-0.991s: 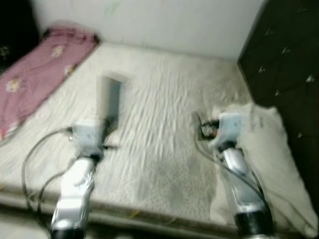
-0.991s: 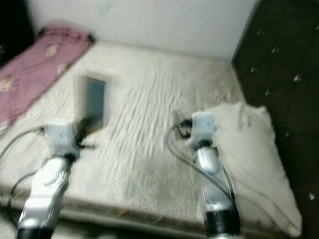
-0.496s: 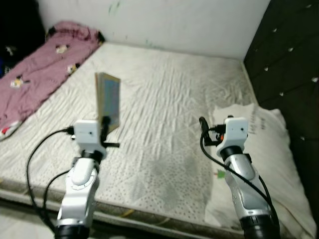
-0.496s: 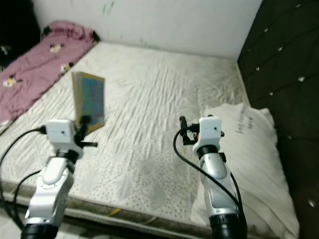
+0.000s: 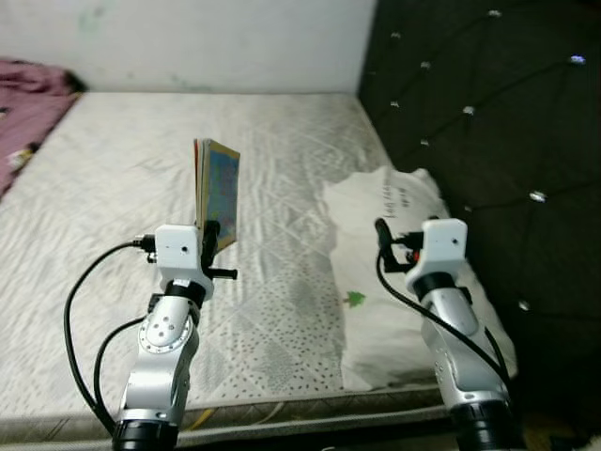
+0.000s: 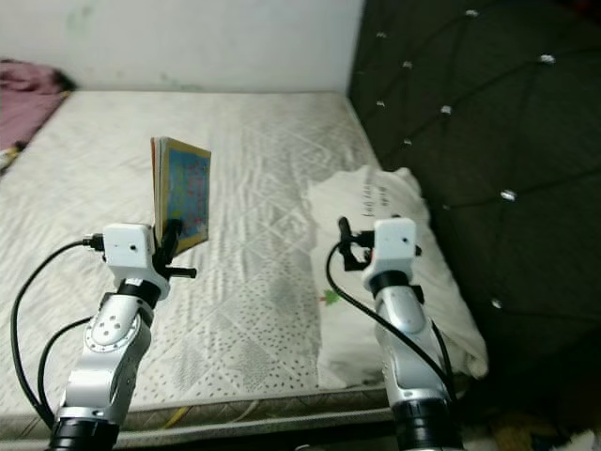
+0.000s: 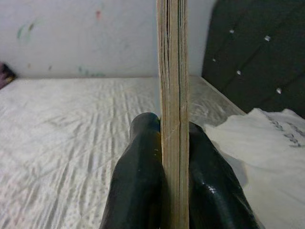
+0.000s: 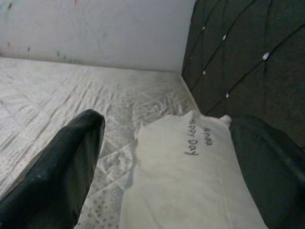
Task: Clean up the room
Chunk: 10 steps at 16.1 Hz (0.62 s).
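your left gripper (image 7: 172, 143) was clenched on a thin book (image 5: 218, 191), one black finger (image 7: 138, 171) pressed to each cover, so the book stood upright on its edge above the mattress (image 5: 103, 188). from the head you saw its colourful cover facing the right side, with the page edges turned toward you. the book sat raised over the middle of the bed, well apart from the wall (image 5: 188, 42) behind it.

your right gripper (image 8: 162, 157) was released, its two fingers (image 8: 62, 162) spread wide with nothing between them. it hovered over the white pillow (image 5: 385, 263), which lay on the mattress against the dark tufted headboard (image 5: 488, 141) and carried some small printed writing (image 8: 198, 136). a bit of pink blanket (image 5: 23, 94) lay at the far left edge of the bed.
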Motion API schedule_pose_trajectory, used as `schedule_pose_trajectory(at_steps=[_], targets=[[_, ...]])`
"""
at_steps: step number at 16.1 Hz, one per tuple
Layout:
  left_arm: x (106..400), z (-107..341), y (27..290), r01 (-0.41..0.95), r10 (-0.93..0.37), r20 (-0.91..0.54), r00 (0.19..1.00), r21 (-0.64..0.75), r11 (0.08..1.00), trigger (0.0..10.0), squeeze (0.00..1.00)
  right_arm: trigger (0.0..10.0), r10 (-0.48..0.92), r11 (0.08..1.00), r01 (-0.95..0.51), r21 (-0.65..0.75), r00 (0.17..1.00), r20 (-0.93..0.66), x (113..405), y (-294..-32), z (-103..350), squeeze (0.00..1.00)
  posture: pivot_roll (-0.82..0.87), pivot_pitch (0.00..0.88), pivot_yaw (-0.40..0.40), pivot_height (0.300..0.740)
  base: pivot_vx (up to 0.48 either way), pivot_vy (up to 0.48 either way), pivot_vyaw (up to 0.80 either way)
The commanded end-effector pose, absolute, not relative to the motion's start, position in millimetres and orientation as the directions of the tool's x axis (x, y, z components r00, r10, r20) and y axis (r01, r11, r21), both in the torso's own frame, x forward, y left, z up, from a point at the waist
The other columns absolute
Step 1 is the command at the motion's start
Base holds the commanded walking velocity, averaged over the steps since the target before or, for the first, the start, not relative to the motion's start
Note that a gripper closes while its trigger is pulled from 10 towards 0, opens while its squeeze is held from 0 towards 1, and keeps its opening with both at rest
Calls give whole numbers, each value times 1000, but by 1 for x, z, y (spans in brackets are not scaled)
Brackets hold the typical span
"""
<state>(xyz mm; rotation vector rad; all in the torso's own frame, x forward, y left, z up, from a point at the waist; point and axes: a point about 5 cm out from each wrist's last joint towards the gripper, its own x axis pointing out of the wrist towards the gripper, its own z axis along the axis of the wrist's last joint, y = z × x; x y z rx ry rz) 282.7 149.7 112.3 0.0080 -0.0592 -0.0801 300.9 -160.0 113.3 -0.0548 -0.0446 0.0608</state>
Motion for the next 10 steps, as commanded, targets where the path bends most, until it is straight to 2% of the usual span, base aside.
schedule_pose_trajectory(at_steps=[1, 3, 5, 8, 9, 10], targets=[[287, 124, 151, 73, -74, 120, 990, 15, 997, 10000, 0, 10000, 47, 998, -45, -45, 998, 48, 303, -158, 115, 0, 40, 0, 5, 740, 0, 0, -800], [285, 126, 153, 41, -41, 128, 991, 8, 999, 10000, 0, 10000, 54, 998, -52, -38, 997, 56, 301, -157, 118, 0, 34, 0, 1, 740, 0, 0, -675], [282, 121, 148, 18, -21, 98, 995, 27, 999, 10000, 0, 10000, 65, 997, -64, -41, 997, 43, 299, -156, 115, 0, 37, 0, -4, 740, 0, 0, 0], [274, 119, 146, 110, -109, 124, 986, -4, 994, 10000, 0, 10000, 51, 998, -48, -45, 997, 52, 297, -157, 115, 0, 40, 0, -7, 740, 0, 0, 0], [272, 115, 151, 100, -104, 132, 986, 38, 994, 10000, 0, 10000, 38, 998, -36, -44, 998, 51, 295, -157, 114, 0, 37, 0, -3, 740, 0, 0, 0], [271, 118, 158, 51, -53, 133, 990, 20, 999, 10000, 0, 10000, 33, 999, -31, -38, 998, 53, 293, -158, 115, 0, 38, 0, 0, 740, 0, 0, 0]])
